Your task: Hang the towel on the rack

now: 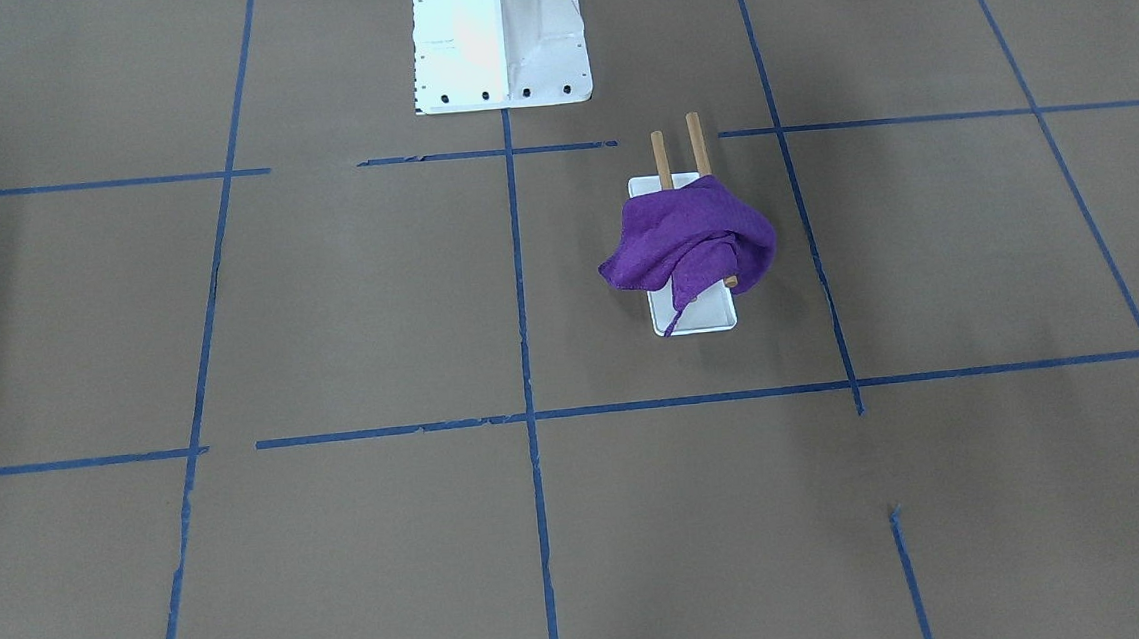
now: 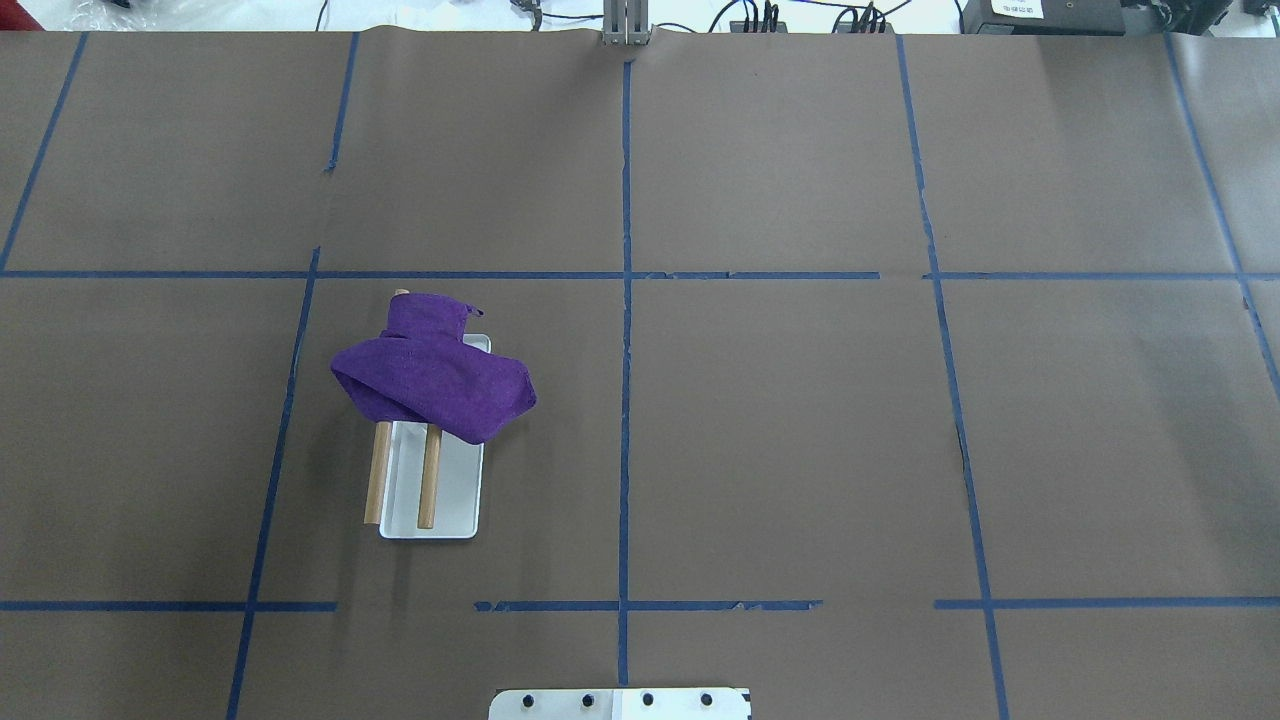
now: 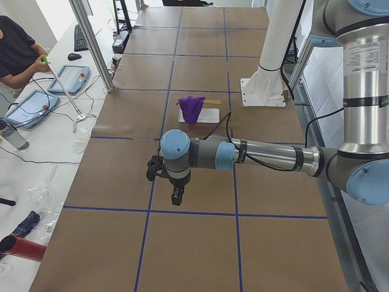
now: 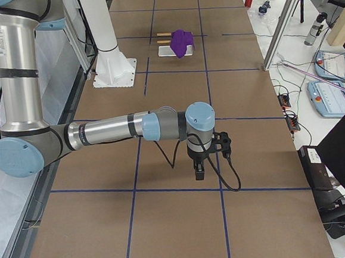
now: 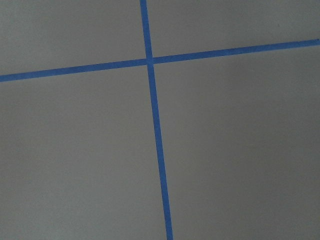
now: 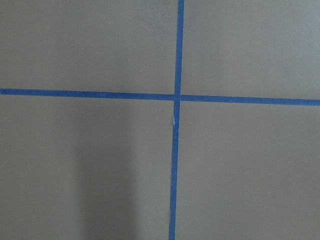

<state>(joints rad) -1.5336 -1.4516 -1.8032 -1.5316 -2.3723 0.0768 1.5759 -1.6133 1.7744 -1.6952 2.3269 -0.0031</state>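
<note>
I see the towel (image 1: 689,236) bunched over the rack (image 1: 709,312), well apart from the left jaws and right jaws; both are empty, but whether open or closed I cannot tell

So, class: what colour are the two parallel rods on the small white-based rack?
Light brown wood; the two wooden rods show best in the overhead exterior view.

Light even, diffuse, from overhead; all views bright. Pedestal (image 1: 500,39) overexposed, glare washes out detail. Soft, faint shadows on surface (image 1: 328,306) near left edge and beside towel (image 1: 689,241). Right wrist view: dim vertical shadow band lower left. Wrist views slightly soft.
</note>
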